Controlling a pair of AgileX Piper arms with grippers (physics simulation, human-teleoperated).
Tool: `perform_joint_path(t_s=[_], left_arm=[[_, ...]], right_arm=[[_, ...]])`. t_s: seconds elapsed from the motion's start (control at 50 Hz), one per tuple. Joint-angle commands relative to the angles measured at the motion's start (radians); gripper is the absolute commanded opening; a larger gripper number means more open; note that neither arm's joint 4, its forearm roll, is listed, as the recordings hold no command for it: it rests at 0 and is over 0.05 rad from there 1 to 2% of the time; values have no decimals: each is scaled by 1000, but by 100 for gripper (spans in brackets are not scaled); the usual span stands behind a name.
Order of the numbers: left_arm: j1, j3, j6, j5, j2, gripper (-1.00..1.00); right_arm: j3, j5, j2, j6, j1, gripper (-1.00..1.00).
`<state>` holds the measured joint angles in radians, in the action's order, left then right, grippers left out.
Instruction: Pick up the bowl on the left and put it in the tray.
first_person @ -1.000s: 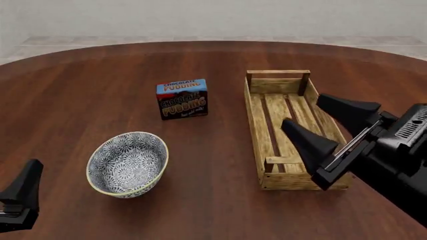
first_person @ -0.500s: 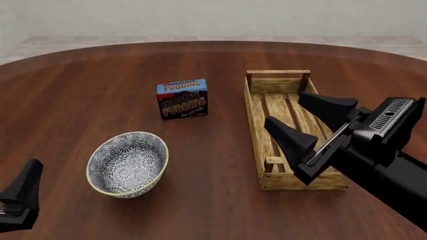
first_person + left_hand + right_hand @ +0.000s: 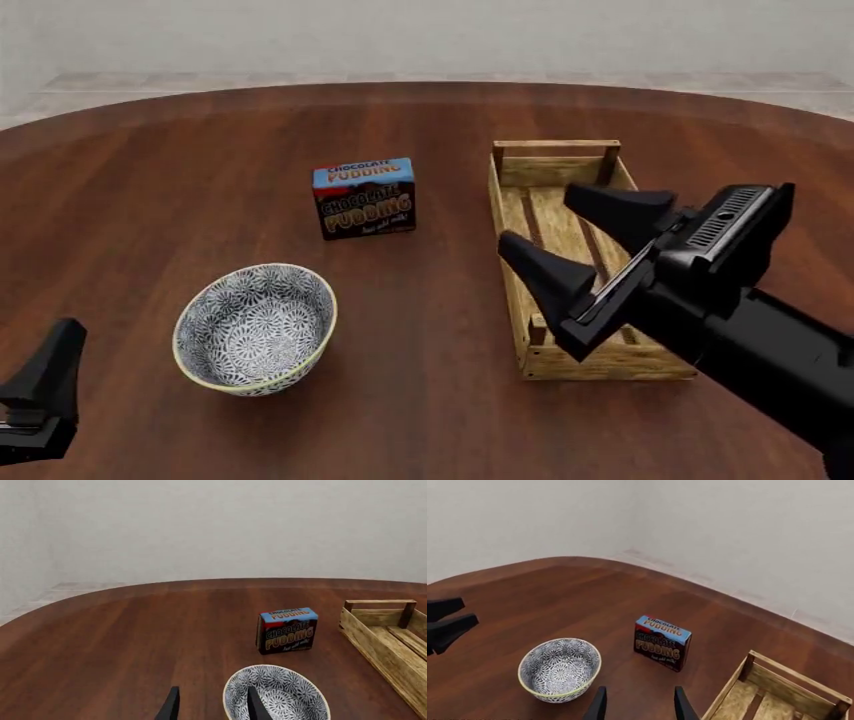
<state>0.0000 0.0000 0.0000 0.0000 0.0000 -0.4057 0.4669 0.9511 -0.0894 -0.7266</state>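
Brown table (image 3: 200,150), left tool (image 3: 40,400) cropped, gap unclear; right tool (image 3: 574,240) spread wide, empty, partly hiding tray (image 3: 514,230).

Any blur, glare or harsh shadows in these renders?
Front view: sharp, flat even light, only a faint soft shadow under the bowl. Left wrist view: crisp, no glare on the pudding box. Right wrist view: equally clean; tray cut off at the frame edge.

Over two dark fingertips (image 3: 170,707) we see the round blue-grey patterned ceramic bowl (image 3: 283,695) on the reddish-brown wooden table (image 3: 133,630); beyond it stands the small chocolate pudding box (image 3: 287,630), with the light-wood slatted tray (image 3: 377,637) beside them
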Motion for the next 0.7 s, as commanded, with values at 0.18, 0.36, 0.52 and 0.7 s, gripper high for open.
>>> perform_joint_path(t_s=[0.18, 0.36, 0.52, 0.7], left_arm=[[0, 0, 0, 0, 0, 100], [0, 0, 0, 0, 0, 100], [0, 0, 0, 0, 0, 100], [0, 0, 0, 0, 0, 100]], right_arm=[[-22, 42, 95, 1, -32, 100], [-29, 46, 105, 0, -34, 100], [-37, 50, 113, -1, -47, 100], [-36, 60, 116, 12, -41, 100]])
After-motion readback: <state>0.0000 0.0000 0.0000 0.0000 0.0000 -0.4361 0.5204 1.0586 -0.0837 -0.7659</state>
